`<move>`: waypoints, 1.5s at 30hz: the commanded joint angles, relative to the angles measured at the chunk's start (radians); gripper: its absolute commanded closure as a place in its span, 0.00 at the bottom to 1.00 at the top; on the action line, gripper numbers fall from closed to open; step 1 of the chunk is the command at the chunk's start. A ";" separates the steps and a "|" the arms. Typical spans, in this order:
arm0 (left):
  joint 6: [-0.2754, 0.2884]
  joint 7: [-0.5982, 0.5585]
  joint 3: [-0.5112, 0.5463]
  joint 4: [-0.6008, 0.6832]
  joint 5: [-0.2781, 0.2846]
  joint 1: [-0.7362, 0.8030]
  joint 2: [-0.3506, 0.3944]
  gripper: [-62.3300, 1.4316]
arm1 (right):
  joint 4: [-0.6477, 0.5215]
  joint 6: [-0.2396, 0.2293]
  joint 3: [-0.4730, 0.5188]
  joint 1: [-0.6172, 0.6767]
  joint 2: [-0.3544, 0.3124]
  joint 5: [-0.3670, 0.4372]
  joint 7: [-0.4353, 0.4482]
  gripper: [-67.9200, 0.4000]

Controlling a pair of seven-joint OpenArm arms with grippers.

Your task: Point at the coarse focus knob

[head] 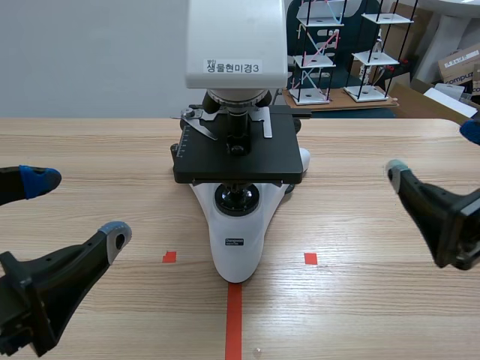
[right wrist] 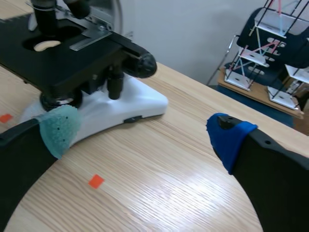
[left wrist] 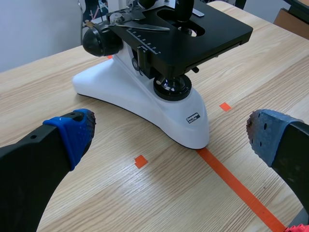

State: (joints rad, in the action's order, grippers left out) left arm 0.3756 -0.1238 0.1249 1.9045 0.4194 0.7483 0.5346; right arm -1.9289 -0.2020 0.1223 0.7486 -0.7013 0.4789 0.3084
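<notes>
White-and-black compound microscope [head: 236, 225] stands mid-table. Its round black coarse focus knob [left wrist: 101, 41] sits low on the side, at 11 o'clock ahead of the left gripper [head: 79, 208]. Left gripper, at 8 o'clock of the microscope, and right gripper [head: 433, 150], at 3 o'clock, are both released, clear of the knob.

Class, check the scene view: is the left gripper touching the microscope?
No, the left gripper hangs open beside the microscope, with bare table between them.

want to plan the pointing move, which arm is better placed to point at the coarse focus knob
Probably left: the large black coarse focus knob sits exposed ahead of the open left pincer; on the right side, stage controls hang beside the twin knob.
</notes>
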 commanded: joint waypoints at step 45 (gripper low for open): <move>0.005 -0.016 -0.001 0.023 0.003 -0.001 -0.002 0.00 | 0.398 -0.053 -0.278 -1.160 0.047 0.427 -0.593 0.96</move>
State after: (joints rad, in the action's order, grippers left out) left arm 0.3771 -0.1242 0.1249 1.9045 0.4164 0.7483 0.5346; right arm -1.5097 -0.2584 -0.1555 -0.3771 -0.6540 0.8913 -0.2985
